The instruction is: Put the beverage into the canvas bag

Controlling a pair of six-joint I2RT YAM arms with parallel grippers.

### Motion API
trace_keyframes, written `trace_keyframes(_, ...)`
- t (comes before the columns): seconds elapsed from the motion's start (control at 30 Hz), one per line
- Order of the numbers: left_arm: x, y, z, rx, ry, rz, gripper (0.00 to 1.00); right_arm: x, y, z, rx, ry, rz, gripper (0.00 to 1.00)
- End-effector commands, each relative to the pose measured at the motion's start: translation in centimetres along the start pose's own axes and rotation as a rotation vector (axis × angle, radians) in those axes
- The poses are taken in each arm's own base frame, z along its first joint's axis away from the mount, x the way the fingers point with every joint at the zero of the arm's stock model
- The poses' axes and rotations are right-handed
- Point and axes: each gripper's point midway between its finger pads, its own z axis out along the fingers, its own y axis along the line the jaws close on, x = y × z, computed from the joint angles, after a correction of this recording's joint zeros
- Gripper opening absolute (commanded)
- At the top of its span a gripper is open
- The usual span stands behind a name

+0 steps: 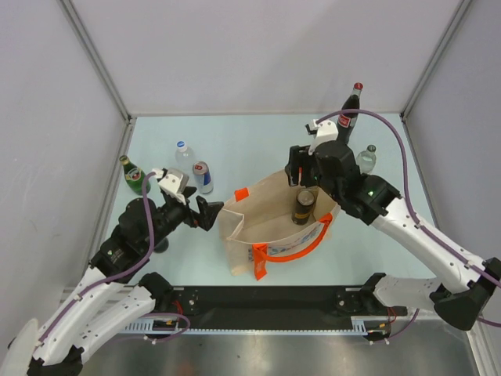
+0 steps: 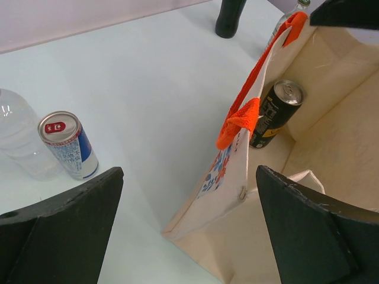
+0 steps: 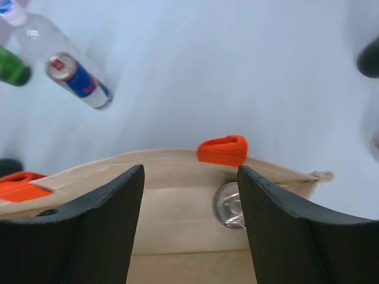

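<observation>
While the can [image 2: 275,112] stands inside the canvas bag [image 1: 244,249], the right end effector [image 3: 189,177] hovers above, apart; the left end effector [image 2: 189,171] gapes alongside.

We counted one canvas bag [image 1: 270,215] with two orange handles [image 1: 293,251]. There were two cans: a black can [image 1: 304,207] and a blue-and-silver can [image 1: 203,177]. We found four bottles: a green bottle [image 1: 133,177], a clear blue-capped bottle [image 1: 183,157], a dark red-capped bottle [image 1: 351,110] and a small clear bottle [image 1: 366,159].
</observation>
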Motion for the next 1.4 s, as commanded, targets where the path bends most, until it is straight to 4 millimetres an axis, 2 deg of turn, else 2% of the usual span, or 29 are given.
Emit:
trace_keyframes(0.0,-0.6,0.2,0.0,-0.013,-0.029,0.007,1.0,-4.6,1.9,-3.3,-0.134,-0.097,0.084,0.69)
trace_keyframes(0.13,-0.6,0.1,0.0,-0.01,-0.028,0.01,1.0,-6.8,1.6,-4.7,-0.166,-0.149,0.124,0.68)
trace_keyframes(0.23,-0.6,0.0,0.1,-0.001,-0.022,0.01,1.0,-8.1,-0.9,-4.9,-0.085,-0.197,0.118,0.68)
trace_keyframes(0.3,-0.7,-0.1,0.0,0.004,-0.028,0.01,1.0,-8.7,-4.1,-4.4,0.027,-0.216,0.131,0.67)
trace_keyframes(0.37,-0.8,-0.1,-0.1,0.005,-0.034,0.01,1.0,-9.0,-6.5,-3.9,0.113,-0.214,0.123,0.67)
trace_keyframes(0.4,-0.9,-0.1,-0.3,0.003,-0.039,0.01,0.99,-9.3,-9.0,-3.7,0.189,-0.22,0.142,0.67)
trace_keyframes(0.47,-1.0,-0.1,-0.4,0.002,-0.047,0.008,1.0,-9.2,-11.9,-2.8,0.288,-0.2,0.155,0.67)
trace_keyframes(0.5,-1.0,0.0,-0.4,-0.001,-0.046,0.008,1.0,-9.3,-14.3,-2.6,0.355,-0.204,0.178,0.66)
trace_keyframes(0.6,-1.0,-0.1,-0.3,0.007,-0.044,0.008,1.0,-9.4,-17.1,-0.2,0.4,-0.202,0.223,0.66)
trace_keyframes(0.63,-1.1,-0.2,-0.3,0.011,-0.045,0.006,1.0,-9.5,-18.8,0.2,0.428,-0.207,0.247,0.66)
trace_keyframes(0.67,-1.0,-0.3,-0.3,0.013,-0.044,0.007,1.0,-9.7,-19.0,1.9,0.402,-0.201,0.255,0.65)
trace_keyframes(0.73,-1.0,-0.3,-0.4,0.015,-0.045,0.007,1.0,-10.7,-20.5,3.0,0.404,-0.234,0.274,0.65)
trace_keyframes(0.77,-1.0,-0.3,-0.4,0.015,-0.045,0.007,1.0,-10.3,-21.3,4.6,0.415,-0.218,0.271,0.65)
trace_keyframes(0.87,-1.1,-0.1,-0.5,0.005,-0.051,0.008,1.0,-12.0,-22.4,6.5,0.407,-0.265,0.227,0.65)
trace_keyframes(0.9,-1.1,-0.1,-0.5,0.003,-0.051,0.008,1.0,-12.2,-22.8,7.7,0.405,-0.261,0.204,0.65)
trace_keyframes(1.03,-1.3,0.1,-0.5,-0.005,-0.057,0.009,1.0,-13.3,-24.8,9.3,0.431,-0.27,0.206,0.65)
trace_keyframes(1.1,-1.3,0.1,-0.5,-0.005,-0.057,0.009,1.0,-12.6,-25.9,9.3,0.494,-0.226,0.236,0.65)
trace_keyframes(1.13,-1.2,0.1,-0.5,-0.006,-0.056,0.009,1.0,-11.4,-27.2,8.9,0.583,-0.175,0.278,0.65)
trace_keyframes(1.17,-1.2,0.1,-0.5,-0.006,-0.054,0.01,1.0,-10.7,-27.6,8.7,0.617,-0.153,0.3,0.65)
trace_keyframes(1.37,-1.2,0.2,-0.5,-0.01,-0.055,0.009,1.0,-5.6,-28.5,7.8,0.67,0.001,0.334,0.7)
